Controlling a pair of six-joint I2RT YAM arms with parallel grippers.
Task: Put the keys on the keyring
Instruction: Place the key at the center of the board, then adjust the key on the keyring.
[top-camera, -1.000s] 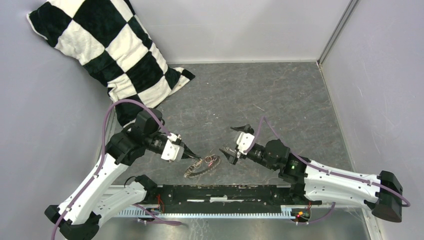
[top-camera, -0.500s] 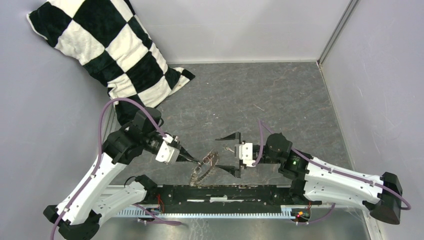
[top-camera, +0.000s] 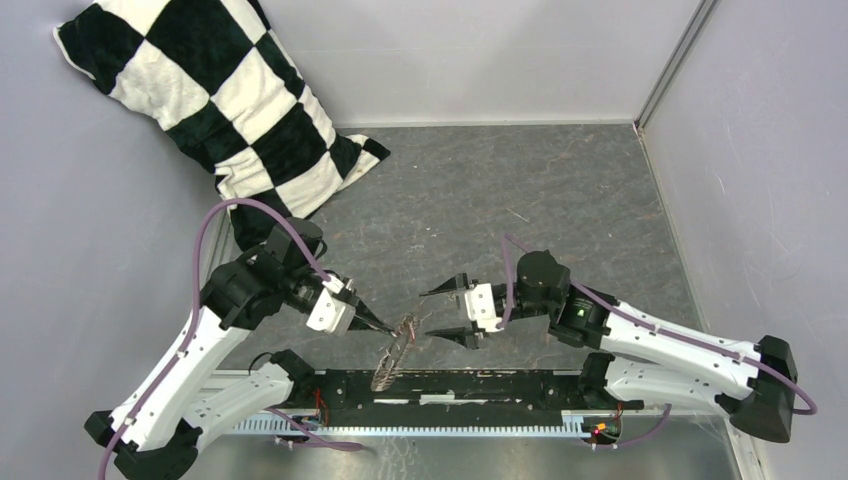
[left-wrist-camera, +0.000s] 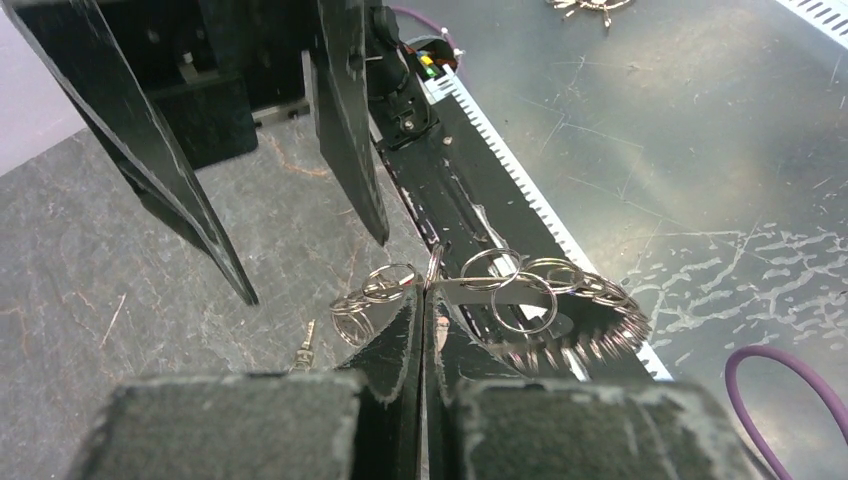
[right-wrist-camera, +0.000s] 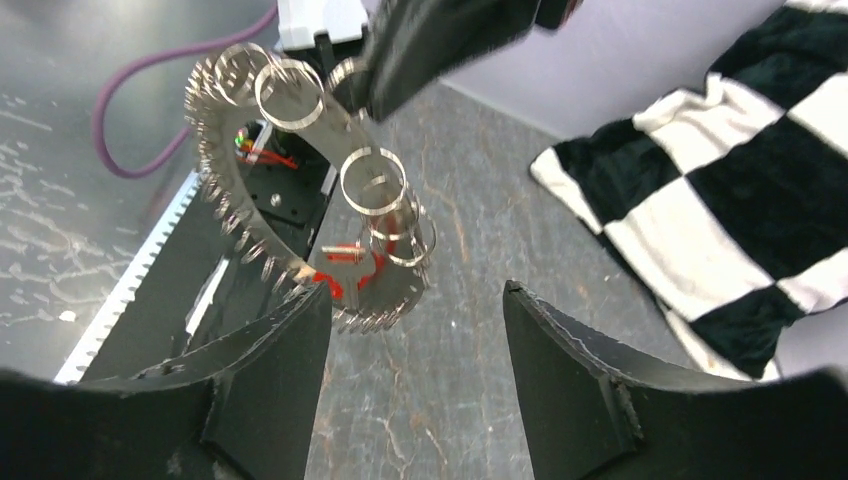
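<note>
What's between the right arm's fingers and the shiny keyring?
A tiny key lies on the table under the gap from right gripper to keyring, seen in the left wrist view.

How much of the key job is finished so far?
Done: the left gripper is shut on the keyring, holding it up in the air. In hand: the right gripper is open, facing the ring. Left: what looks like the small key lies on the table, not picked up or threaded on.
</note>
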